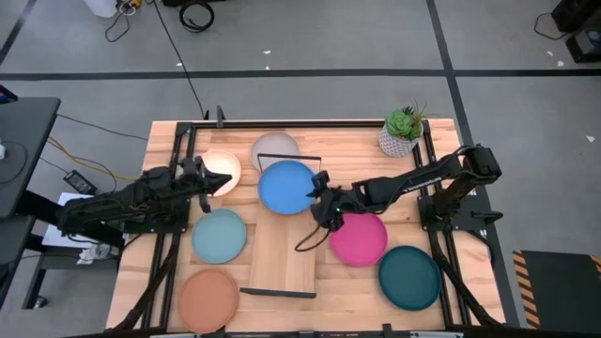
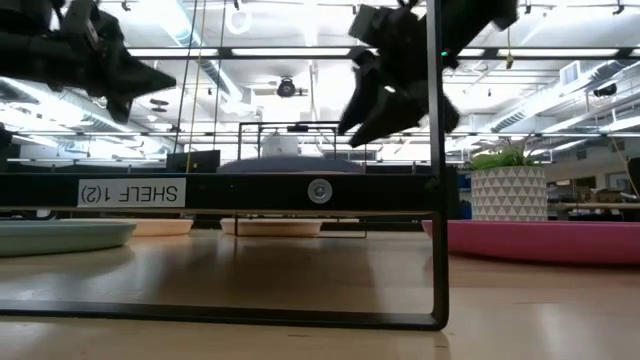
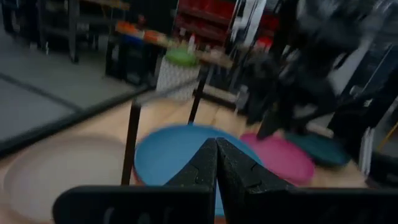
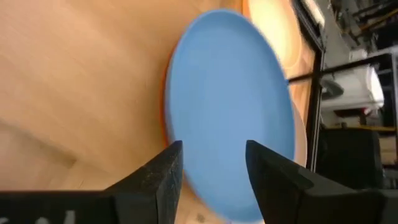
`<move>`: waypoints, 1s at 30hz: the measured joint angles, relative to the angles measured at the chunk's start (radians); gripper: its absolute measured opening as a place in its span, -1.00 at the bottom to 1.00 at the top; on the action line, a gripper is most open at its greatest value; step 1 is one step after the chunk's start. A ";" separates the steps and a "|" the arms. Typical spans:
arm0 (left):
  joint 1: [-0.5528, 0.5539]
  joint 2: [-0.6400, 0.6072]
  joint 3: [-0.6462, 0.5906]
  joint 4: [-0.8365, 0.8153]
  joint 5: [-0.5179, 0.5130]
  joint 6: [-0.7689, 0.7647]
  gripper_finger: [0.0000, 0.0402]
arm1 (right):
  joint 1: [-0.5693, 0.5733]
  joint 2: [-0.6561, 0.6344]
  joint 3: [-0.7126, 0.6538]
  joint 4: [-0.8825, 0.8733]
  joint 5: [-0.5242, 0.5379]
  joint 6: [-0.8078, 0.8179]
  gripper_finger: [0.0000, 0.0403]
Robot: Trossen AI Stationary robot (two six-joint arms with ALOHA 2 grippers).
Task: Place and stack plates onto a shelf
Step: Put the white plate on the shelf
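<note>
The blue plate point(image 1: 285, 186) lies on the far half of the light-wood shelf point(image 1: 282, 255). My right gripper point(image 1: 317, 192) hovers open just off the blue plate's right edge; in the right wrist view its fingers point(image 4: 211, 147) frame the plate point(image 4: 230, 106) from above. My left gripper point(image 1: 225, 180) is shut, raised over the cream plate point(image 1: 222, 167) to the left of the shelf; its wrist view point(image 3: 216, 149) looks across the blue plate point(image 3: 168, 155). The pale grey plate point(image 1: 275, 146) lies at the shelf's far end.
On the tabletop lie the light teal plate point(image 1: 219, 235) and the peach-tan plate point(image 1: 208, 299) left of the shelf, and the magenta plate point(image 1: 361, 240) and the dark teal plate point(image 1: 410, 277) right of it. A potted plant point(image 1: 402, 131) stands at the far right corner. The shelf's near half is bare wood.
</note>
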 joint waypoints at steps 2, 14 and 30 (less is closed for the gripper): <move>0.000 0.048 0.007 0.000 0.001 -0.002 -0.94 | 0.027 -0.020 0.000 -0.043 0.052 0.034 -0.10; 0.001 0.415 0.155 -0.241 0.026 -0.014 -0.93 | 0.132 -0.127 0.000 -0.289 0.141 0.491 -0.12; 0.036 0.937 0.343 -0.396 -0.182 -0.112 -0.19 | 0.200 -0.106 -0.006 -0.290 0.141 0.566 -0.16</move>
